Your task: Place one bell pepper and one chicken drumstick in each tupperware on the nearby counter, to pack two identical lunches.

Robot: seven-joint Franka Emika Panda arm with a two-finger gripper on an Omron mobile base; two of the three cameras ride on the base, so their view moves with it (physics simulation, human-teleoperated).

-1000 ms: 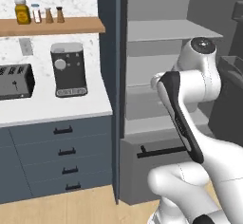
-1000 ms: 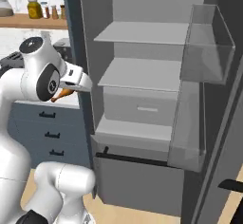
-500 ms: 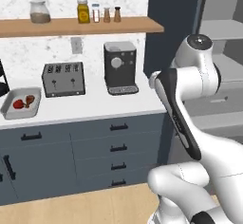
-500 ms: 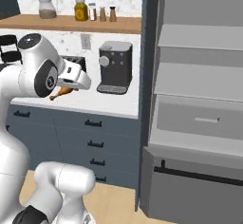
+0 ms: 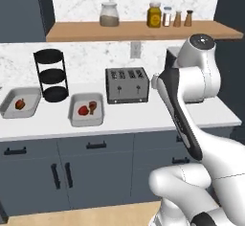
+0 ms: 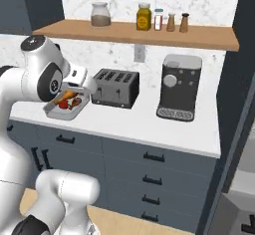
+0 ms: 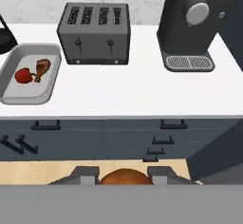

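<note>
We found the nearer tray (image 5: 86, 110) on the counter (image 5: 143, 117) already holding a pepper (image 5: 83, 110) and drumstick (image 5: 92, 106); the far tray (image 5: 20, 103) had only a pepper (image 5: 19, 104). Our gripper (image 7: 123, 174) was clamped on the second drumstick (image 7: 124, 176), well short of it.

Even, bright rendered light — soft shadows, no glare.

The white table (image 5: 143, 119) and the marble wall behind it read bright and flat in both base views, with no single light source visible. A faint shadow lies under the wooden shelf (image 5: 143, 29) and a soft one beneath the toaster (image 7: 95, 26), darkest toward 6 o'clock. The dark cabinet fronts stay dim. All three views look slightly soft and low in detail — edges are fuzzy, small handles smeared. In the hand view, the brown shape at 6 o'clock between the fingers (image 7: 85, 174) is blurred.
</note>
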